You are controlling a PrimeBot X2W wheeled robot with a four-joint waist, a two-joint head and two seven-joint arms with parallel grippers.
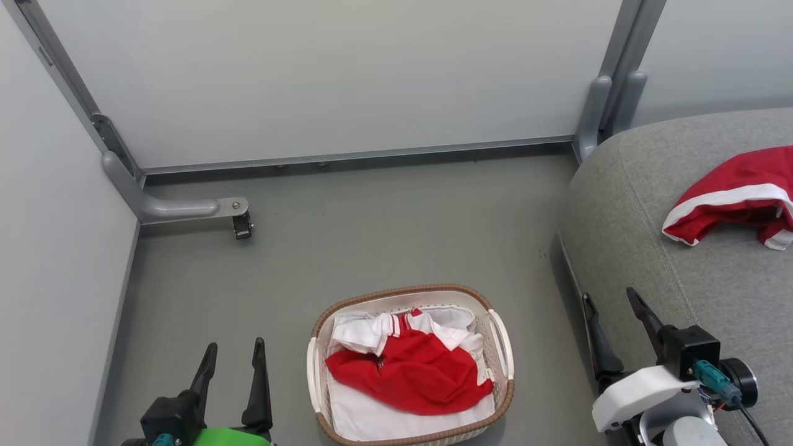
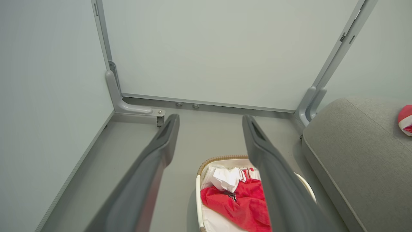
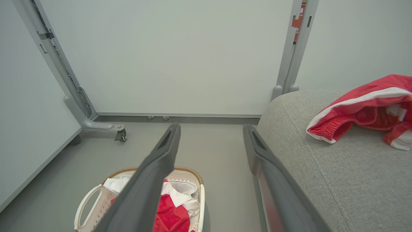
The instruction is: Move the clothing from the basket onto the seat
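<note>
The seat [image 1: 700, 279] takes up the right of the head view, and a red garment [image 1: 725, 204] with a white stripe lies on it at the right edge. It is well apart from the basket [image 1: 396, 291], which stands on the floor [image 1: 372, 235] at bottom centre and holds a red top [image 1: 412, 375] with a white collar over a white sheet [image 1: 372, 415]. The left gripper [image 1: 235, 344] at lower left and the right gripper [image 1: 608, 296] at lower right, just beside the seat's edge, both have their fingers spread wide and hold nothing.
</note>
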